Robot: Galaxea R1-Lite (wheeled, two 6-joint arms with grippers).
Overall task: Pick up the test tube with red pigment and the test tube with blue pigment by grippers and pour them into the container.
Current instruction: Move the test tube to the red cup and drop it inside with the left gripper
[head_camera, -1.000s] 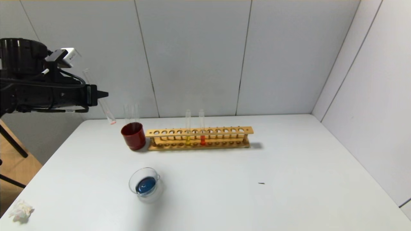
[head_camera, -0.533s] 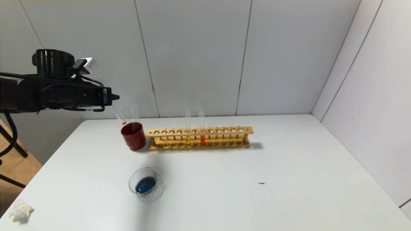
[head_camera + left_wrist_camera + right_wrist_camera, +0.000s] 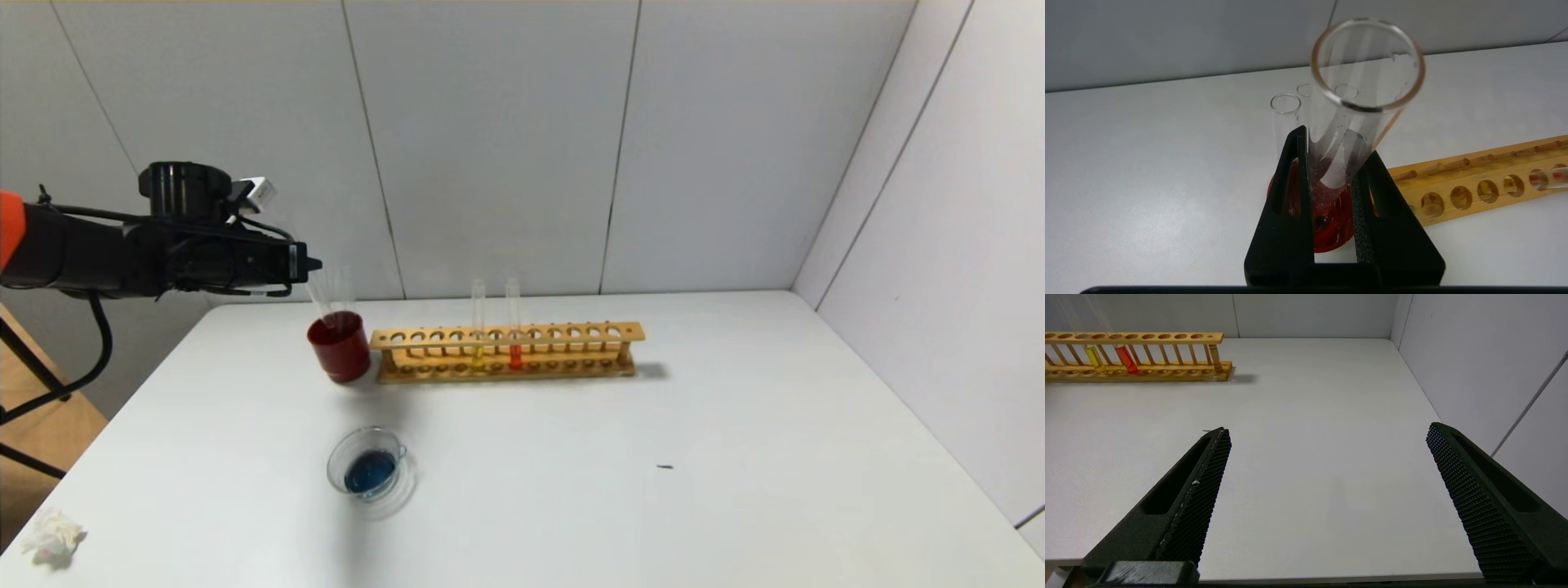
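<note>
The container (image 3: 369,469), a clear glass dish toward the near-left part of the surface (image 3: 571,457), holds a pool of dark blue liquid. Toward the far edge a dark red cup (image 3: 340,346) has clear tubes standing in it, and touches the left end of a wooden rack (image 3: 506,351) that carries a yellow-liquid tube (image 3: 478,327) and an orange-red tube (image 3: 513,325). The left end effector (image 3: 1331,163) grips the test tube with red pigment (image 3: 1359,110), tilted, its lower end with pinkish residue in the cup's mouth. The right end effector (image 3: 1327,437) is spread open over the surface's near-right part.
</note>
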